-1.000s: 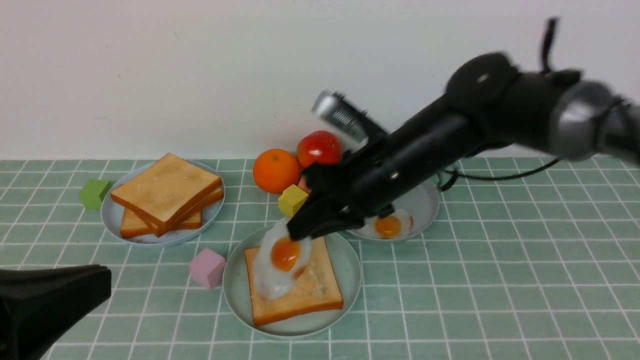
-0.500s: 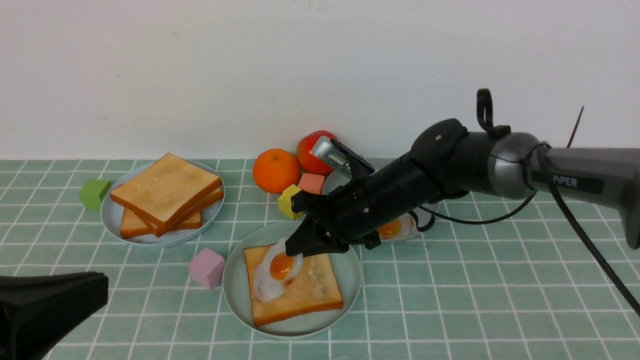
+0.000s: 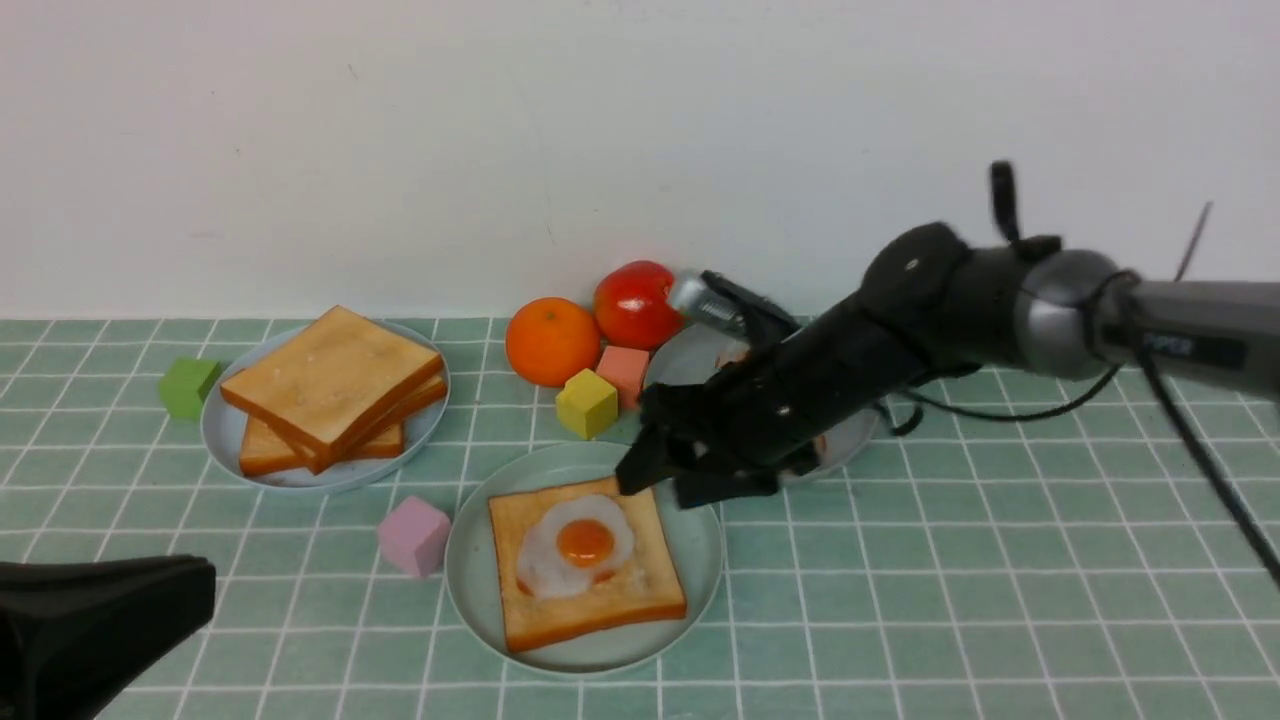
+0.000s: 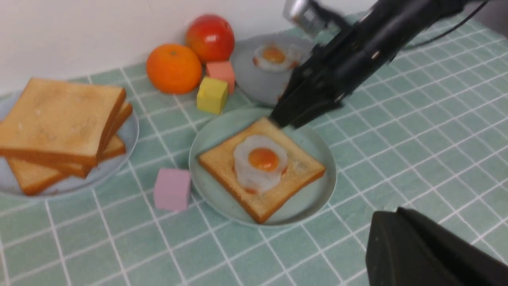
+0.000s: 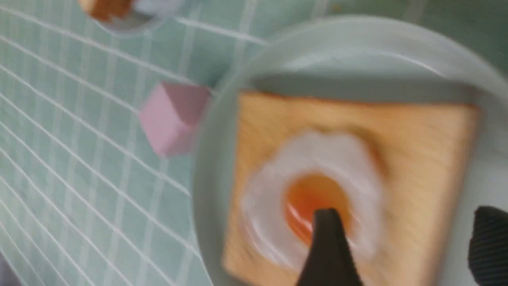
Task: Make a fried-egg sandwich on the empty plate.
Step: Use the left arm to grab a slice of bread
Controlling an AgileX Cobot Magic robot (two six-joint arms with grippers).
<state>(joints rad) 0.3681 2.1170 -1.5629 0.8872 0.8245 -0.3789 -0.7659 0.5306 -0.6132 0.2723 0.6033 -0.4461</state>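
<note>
The pale mint plate (image 3: pixel 702 545) sits at the table's middle front. One square toast slice (image 3: pixel 640 592) lies on it, with a fried egg (image 3: pixel 580 545) flat on top, yolk up. My right gripper (image 3: pixel 668 486) hovers open over the toast's far right corner, apart from the egg. In the right wrist view the right gripper (image 5: pixel 405 226) has only toast (image 5: pixel 416 159) and egg (image 5: pixel 317 190) showing below its spread fingers. My left gripper (image 3: pixel 150 600) rests shut and empty at the near left, and in the left wrist view the right gripper is near the plate (image 4: pixel 317 194).
A grey-blue plate (image 3: pixel 225 440) at the left holds stacked toast (image 3: pixel 330 385). Another grey-blue plate (image 4: pixel 254 79) behind the right arm holds an egg (image 4: pixel 274 55). An orange (image 3: pixel 552 340), tomato (image 3: pixel 637 298), and yellow (image 3: pixel 586 402), salmon (image 3: pixel 624 370), pink (image 3: pixel 414 535) and green (image 3: pixel 188 387) cubes stand around.
My right gripper lowered the egg onto the toast, opened and let it go, then drew back to the right. The egg now lies flat. The left gripper stayed put.
</note>
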